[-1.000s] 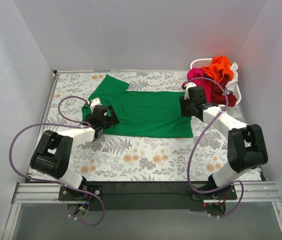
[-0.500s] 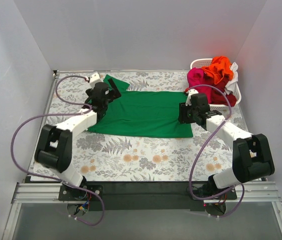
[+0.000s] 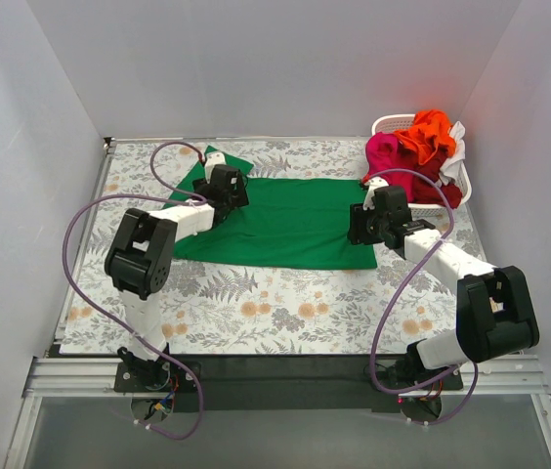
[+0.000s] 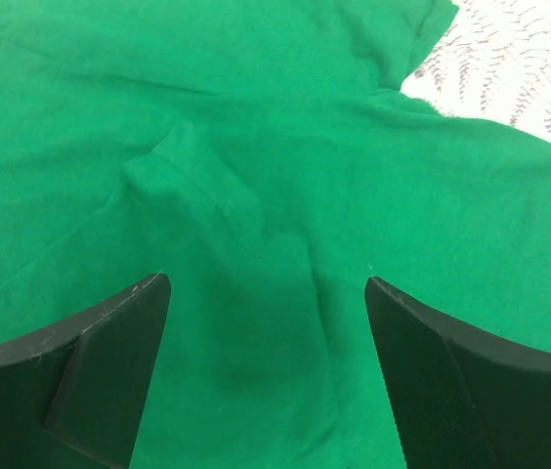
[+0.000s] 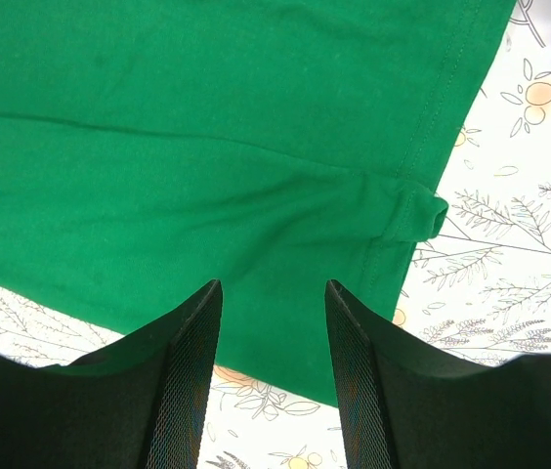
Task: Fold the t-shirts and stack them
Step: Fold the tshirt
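Note:
The green t-shirt (image 3: pixel 290 220) lies spread flat across the middle of the floral table. My left gripper (image 3: pixel 232 188) is open and empty above its left part, near the far sleeve; in the left wrist view (image 4: pixel 266 288) wrinkled green cloth (image 4: pixel 256 176) fills the gap between the jaws. My right gripper (image 3: pixel 361 223) is open and empty over the shirt's right hem; the right wrist view (image 5: pixel 274 293) shows the hem edge (image 5: pixel 422 210) with a small fold. The orange (image 3: pixel 430 132), magenta (image 3: pixel 385 151) and dark red (image 3: pixel 430 186) shirts are heaped in the basket, with a bit of white cloth (image 3: pixel 457 137).
The white plastic basket (image 3: pixel 389 124) stands at the back right corner. The floral table cover (image 3: pixel 285 303) shows in front of the green shirt. Purple cables loop beside both arms. White walls close in the table on three sides.
My left gripper has swung from the shirt's near left edge up and rightward to its far left part. My right gripper has shifted slightly nearer along the right hem.

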{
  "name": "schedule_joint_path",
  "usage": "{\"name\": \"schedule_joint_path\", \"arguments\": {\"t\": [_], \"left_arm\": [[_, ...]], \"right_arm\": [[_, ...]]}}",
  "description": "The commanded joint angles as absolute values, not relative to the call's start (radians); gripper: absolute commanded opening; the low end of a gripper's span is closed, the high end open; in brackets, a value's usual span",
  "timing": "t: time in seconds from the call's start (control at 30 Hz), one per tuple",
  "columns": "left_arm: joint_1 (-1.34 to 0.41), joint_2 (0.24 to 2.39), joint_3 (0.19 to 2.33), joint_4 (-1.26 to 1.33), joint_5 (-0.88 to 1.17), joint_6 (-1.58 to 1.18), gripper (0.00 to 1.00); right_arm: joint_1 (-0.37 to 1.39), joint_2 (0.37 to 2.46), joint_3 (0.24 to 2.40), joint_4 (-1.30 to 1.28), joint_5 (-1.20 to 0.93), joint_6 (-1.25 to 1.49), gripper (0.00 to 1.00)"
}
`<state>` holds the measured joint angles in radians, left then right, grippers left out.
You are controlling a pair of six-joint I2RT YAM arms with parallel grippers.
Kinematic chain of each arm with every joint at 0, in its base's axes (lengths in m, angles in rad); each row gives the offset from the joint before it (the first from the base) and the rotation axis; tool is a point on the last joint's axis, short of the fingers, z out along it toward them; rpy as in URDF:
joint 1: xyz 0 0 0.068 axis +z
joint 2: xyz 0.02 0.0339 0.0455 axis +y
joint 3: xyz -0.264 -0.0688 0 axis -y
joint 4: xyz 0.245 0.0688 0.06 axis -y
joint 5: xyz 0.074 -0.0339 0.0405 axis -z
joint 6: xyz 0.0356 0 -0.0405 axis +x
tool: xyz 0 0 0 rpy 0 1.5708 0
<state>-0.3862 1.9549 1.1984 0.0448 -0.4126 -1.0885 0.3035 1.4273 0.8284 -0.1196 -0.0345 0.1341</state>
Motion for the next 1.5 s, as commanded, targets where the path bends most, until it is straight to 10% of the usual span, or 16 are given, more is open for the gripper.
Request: {"name": "schedule_joint_path", "arguments": {"t": [0.0,0.47,0.7,0.83,1.3,1.47], "left_arm": [[-0.394,1.948,1.246,0.045,-0.448,-1.039,0.74],[-0.396,2.011,1.253,0.005,-0.442,-1.025,0.51],[-0.397,1.994,1.240,0.005,-0.459,-1.049,0.14],[-0.396,1.947,1.192,0.024,-0.446,-1.074,0.09],[-0.371,1.654,0.894,0.040,-0.566,-1.190,0.13],[-0.354,1.606,0.844,-0.050,-0.563,-1.236,0.29]], "right_arm": [[0.307,1.414,0.830,-0.084,-0.055,0.146,0.43],[0.307,1.411,0.827,-0.086,-0.051,0.144,0.43],[0.307,1.405,0.821,-0.086,-0.046,0.143,0.43],[0.307,1.408,0.821,-0.086,-0.046,0.141,0.43],[0.307,1.414,0.818,-0.086,-0.063,0.138,0.43],[0.305,1.407,0.816,-0.086,-0.066,0.137,0.43]]}}
